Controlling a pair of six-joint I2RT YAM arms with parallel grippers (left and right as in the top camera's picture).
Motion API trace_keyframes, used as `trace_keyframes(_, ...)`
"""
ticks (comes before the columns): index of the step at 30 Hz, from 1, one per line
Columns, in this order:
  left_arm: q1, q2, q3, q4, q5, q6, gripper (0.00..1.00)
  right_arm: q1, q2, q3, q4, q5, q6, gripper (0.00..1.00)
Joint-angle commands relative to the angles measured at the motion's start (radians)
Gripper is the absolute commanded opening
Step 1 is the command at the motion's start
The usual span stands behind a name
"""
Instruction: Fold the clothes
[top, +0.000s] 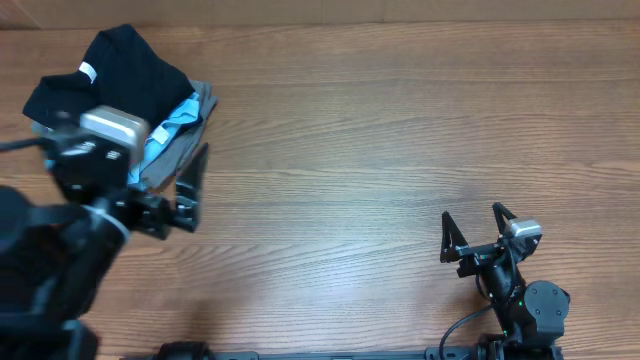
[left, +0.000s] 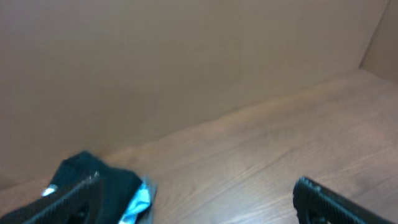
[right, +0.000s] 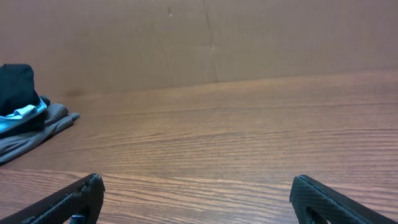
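The black garment (top: 110, 75) lies bunched at the far left corner of the tabletop (top: 400, 130). Its longer side runs roughly along the back edge, and the white label faces up left of its middle. It sits on a light blue shirt (top: 170, 125) and a grey garment (top: 200, 105). The left end effector (top: 192, 190) hangs high above the table with its jaws spread wide and empty. The right end effector (top: 471, 215) is well apart at the near right, also wide open, with bare wood between them

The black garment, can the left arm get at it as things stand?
Probably yes: the black garment lies atop the light blue shirt, uncovered, and the open left pincer hangs high above the table with nothing between.
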Motion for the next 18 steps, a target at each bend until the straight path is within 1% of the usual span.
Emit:
trace_keyframes(1,-0.021,-0.109,-0.225,0.113,-0.006,0.025,1.00,-0.004,-0.013,-0.005,0.006,-0.005,0.007,1.00)
trace_keyframes(5,-0.021,-0.256,-0.484,0.264,-0.006,0.025,1.00,-0.004,-0.013,-0.005,0.006,-0.005,0.007,1.00)
trace_keyframes(7,-0.021,-0.320,-0.578,0.311,-0.006,0.025,1.00,-0.004,-0.013,-0.005,0.006,-0.005,0.007,1.00)
trace_keyframes(14,-0.021,-0.629,-0.927,0.427,-0.009,0.005,1.00,-0.004,-0.013,-0.005,0.006,-0.005,0.007,1.00)
trace_keyframes(18,-0.021,-0.813,-1.094,0.500,-0.053,-0.020,1.00,-0.004,-0.013,-0.005,0.005,-0.005,0.007,1.00)
